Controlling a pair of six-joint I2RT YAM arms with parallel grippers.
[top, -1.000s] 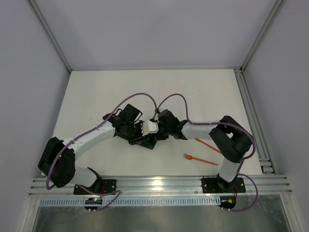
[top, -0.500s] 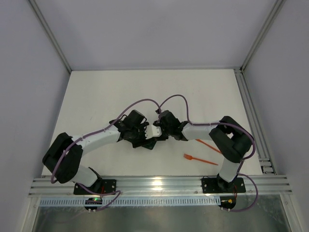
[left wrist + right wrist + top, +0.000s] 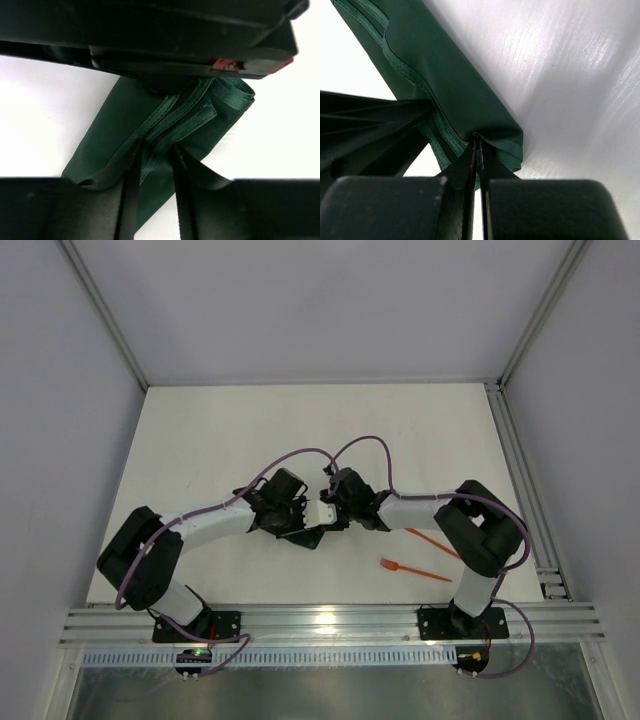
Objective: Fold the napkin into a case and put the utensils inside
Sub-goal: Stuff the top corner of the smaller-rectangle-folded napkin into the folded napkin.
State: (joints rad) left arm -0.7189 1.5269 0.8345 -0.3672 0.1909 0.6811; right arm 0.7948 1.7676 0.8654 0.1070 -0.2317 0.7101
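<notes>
The dark green napkin [image 3: 309,539] is folded into a narrow strip and lies mostly hidden under both grippers at the table's middle. In the left wrist view the napkin [image 3: 115,130] shows its layered hems, which run between my left gripper's [image 3: 155,165] slightly parted fingers. My right gripper [image 3: 477,140] is shut on a folded corner of the napkin [image 3: 445,85]. In the top view the left gripper [image 3: 298,526] and right gripper [image 3: 312,527] meet tip to tip. An orange fork [image 3: 415,569] and a second orange utensil [image 3: 432,541] lie to the right, apart from the cloth.
The right arm's elbow [image 3: 485,530] stands just beyond the utensils and partly covers the second one. An aluminium rail [image 3: 320,622] runs along the near edge. Grey walls enclose the white table [image 3: 300,430].
My left gripper has moved down and closed in on the cloth. The right gripper and the utensils stay where they were.
</notes>
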